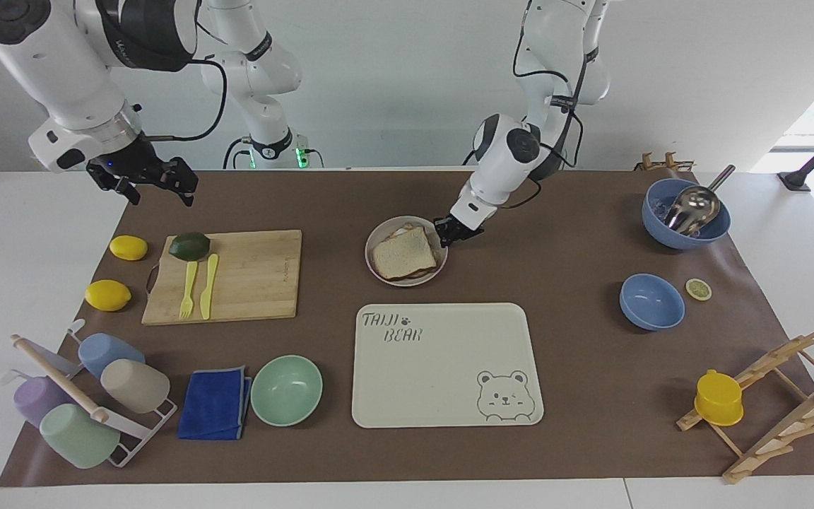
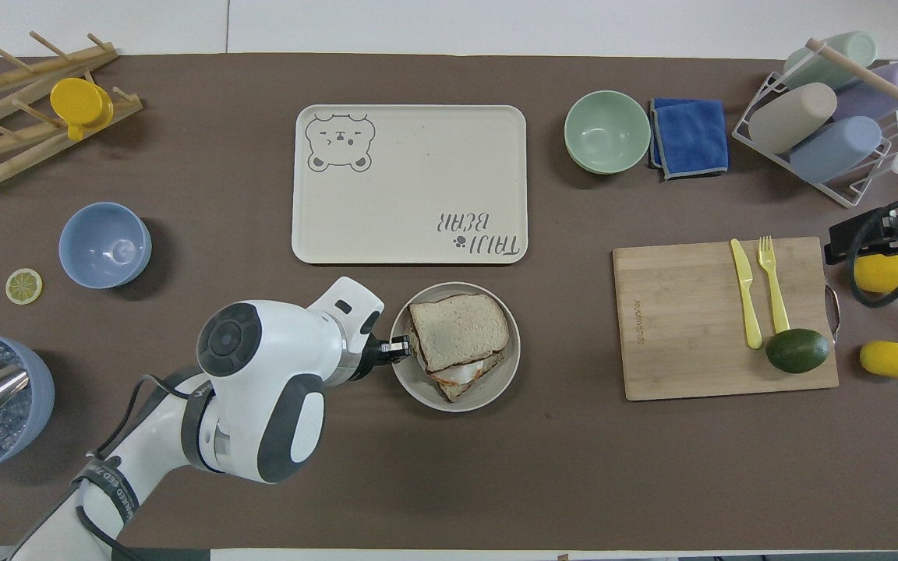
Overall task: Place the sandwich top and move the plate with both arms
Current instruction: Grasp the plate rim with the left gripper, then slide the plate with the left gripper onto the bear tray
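Observation:
The round beige-grey plate sits between the robots and the bear tray, also in the overhead view. The sandwich top, a speckled bread slice, lies on the egg toast in the plate, slightly askew. My left gripper is shut on the plate's rim at the side toward the left arm's end. I cannot tell whether the plate touches the mat. My right gripper waits, open and empty, in the air over the mat's corner near the lemons.
The cream bear tray lies just farther from the robots than the plate. A cutting board with avocado, fork and knife is toward the right arm's end. Two blue bowls stand toward the left arm's end. A mint bowl stands beside the tray.

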You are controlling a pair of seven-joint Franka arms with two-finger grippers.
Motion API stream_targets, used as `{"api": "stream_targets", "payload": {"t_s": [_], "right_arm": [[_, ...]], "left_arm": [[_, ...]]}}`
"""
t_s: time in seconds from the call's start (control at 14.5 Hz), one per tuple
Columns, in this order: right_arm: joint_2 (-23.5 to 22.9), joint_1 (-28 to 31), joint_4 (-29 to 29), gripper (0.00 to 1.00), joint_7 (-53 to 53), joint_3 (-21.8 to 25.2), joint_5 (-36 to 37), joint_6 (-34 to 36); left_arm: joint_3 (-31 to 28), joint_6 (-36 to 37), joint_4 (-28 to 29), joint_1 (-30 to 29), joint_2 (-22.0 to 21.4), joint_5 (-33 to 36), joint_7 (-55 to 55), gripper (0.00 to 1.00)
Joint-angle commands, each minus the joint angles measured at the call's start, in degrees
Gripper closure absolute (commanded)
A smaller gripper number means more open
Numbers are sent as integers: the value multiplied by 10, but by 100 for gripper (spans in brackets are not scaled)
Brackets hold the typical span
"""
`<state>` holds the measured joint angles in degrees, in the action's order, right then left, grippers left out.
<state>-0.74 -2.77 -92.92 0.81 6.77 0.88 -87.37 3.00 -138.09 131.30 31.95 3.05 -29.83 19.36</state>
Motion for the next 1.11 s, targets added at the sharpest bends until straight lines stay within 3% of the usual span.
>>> {"api": "stream_targets", "payload": {"t_s": [0.0, 0.28, 0.62, 0.76, 1.04], "right_arm": [[13, 5, -16, 0, 9, 0, -16, -10], [13, 5, -16, 0, 9, 0, -16, -10], [13, 5, -16, 0, 9, 0, -16, -10], [13, 4, -16, 0, 9, 0, -15, -10], [13, 5, -16, 0, 9, 0, -16, -10]], "left_arm": [[-1, 87, -99, -59, 19, -10, -22, 100], [-2, 109, -188, -111, 72, -1, -27, 100], [-3, 158, -354, -145, 206, 39, -35, 100], [-2, 149, -364, -143, 229, 57, -44, 100], [-2, 122, -331, -135, 231, 55, -86, 100]]}}
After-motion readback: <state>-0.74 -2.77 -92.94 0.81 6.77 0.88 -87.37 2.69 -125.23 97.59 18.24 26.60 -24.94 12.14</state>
